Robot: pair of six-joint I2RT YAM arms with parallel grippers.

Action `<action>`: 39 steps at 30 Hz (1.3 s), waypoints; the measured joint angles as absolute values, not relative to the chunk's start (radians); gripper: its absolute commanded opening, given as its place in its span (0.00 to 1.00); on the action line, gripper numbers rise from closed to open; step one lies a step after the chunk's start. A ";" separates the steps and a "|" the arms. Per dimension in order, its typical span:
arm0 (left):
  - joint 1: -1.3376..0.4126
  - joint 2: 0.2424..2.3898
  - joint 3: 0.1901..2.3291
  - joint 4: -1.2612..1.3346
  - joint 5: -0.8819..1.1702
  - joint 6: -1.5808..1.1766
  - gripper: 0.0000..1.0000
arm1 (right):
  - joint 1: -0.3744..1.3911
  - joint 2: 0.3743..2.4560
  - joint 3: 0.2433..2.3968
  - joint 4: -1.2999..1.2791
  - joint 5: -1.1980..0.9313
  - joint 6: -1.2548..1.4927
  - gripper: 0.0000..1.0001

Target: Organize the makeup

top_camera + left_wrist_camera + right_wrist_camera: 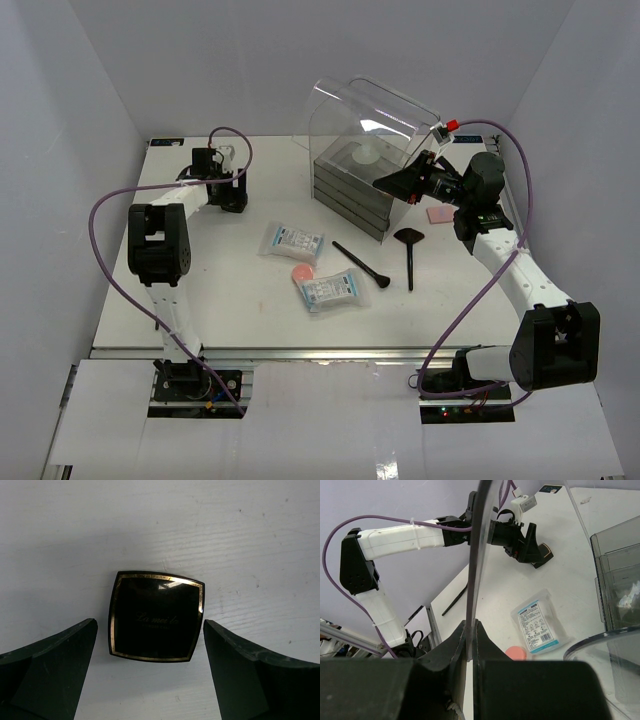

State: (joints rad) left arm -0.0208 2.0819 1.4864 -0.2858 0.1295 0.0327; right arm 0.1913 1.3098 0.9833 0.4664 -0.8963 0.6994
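Observation:
My left gripper (233,198) is open at the far left of the table, its jaws either side of a black square compact with a gold border (156,616), just above it and not touching. My right gripper (392,184) is shut on the edge of the clear lid (481,555) of the box with grey drawers (350,190) and holds it raised. Two white-blue sachets (292,241) (330,290), a pink round puff (302,272), a thin black brush (361,265) and a fan-headed brush (409,248) lie mid-table. A pink square puff (441,214) lies beside the right arm. A white round pad (366,154) lies in the box's top.
White walls close in the table (220,290) on three sides. A purple cable loops beside each arm. In the right wrist view, one sachet (538,622), the pink round puff (516,653) and the left arm (400,537) show past the lid.

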 measured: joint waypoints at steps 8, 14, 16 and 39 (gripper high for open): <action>-0.022 2.105 1.495 -0.294 0.145 0.049 0.94 | 0.191 1.310 0.983 0.466 -0.897 0.699 0.08; -0.029 2.108 1.497 -0.295 0.106 0.044 0.82 | 0.191 1.310 0.983 0.466 -0.897 0.699 0.08; -0.036 2.116 1.504 -0.295 0.079 0.043 0.74 | 0.191 1.310 0.983 0.466 -0.897 0.699 0.08; -0.127 1.685 0.988 0.154 0.368 -0.347 0.19 | 0.192 1.309 0.967 0.470 -0.897 0.682 0.08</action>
